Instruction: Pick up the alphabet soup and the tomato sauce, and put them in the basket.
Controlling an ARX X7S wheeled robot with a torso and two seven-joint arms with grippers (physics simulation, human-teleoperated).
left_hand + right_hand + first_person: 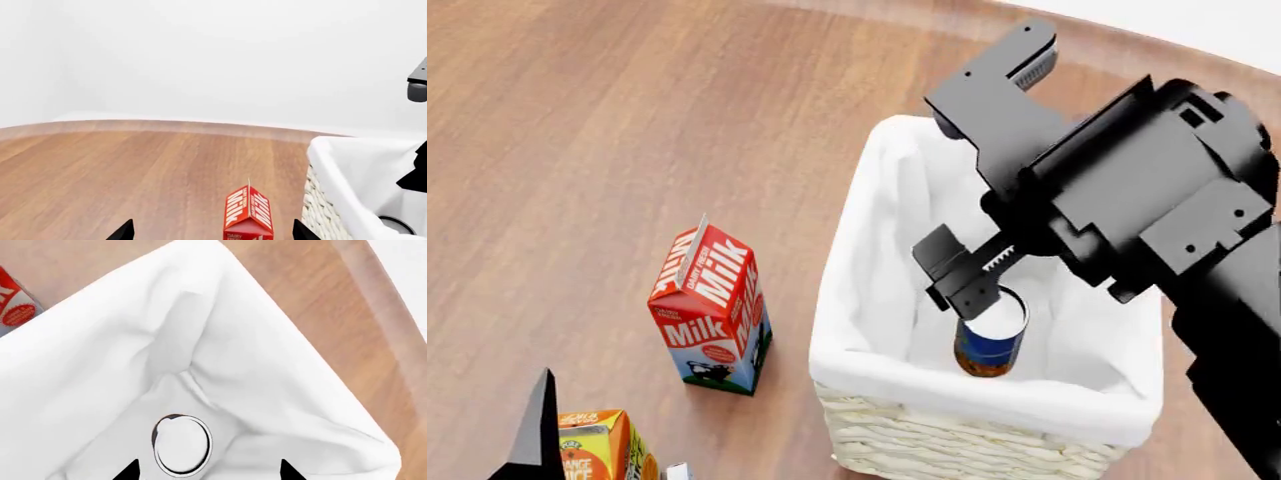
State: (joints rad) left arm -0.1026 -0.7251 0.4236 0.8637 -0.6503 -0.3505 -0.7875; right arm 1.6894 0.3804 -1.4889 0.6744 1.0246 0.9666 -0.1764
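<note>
One alphabet soup stands inside the basket beneath the right end effector, spread wide, empty.

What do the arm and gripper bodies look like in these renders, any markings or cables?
Right arm is matte black all over, built of blocky, angular housings. Its right gripper has flat black fingers on a toothed rack. Left gripper shows only as pointed black fingertips. No cables, labels or markings visible.

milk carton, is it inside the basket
No, the milk carton stands on the wooden table beside the basket, outside its rim.
</note>
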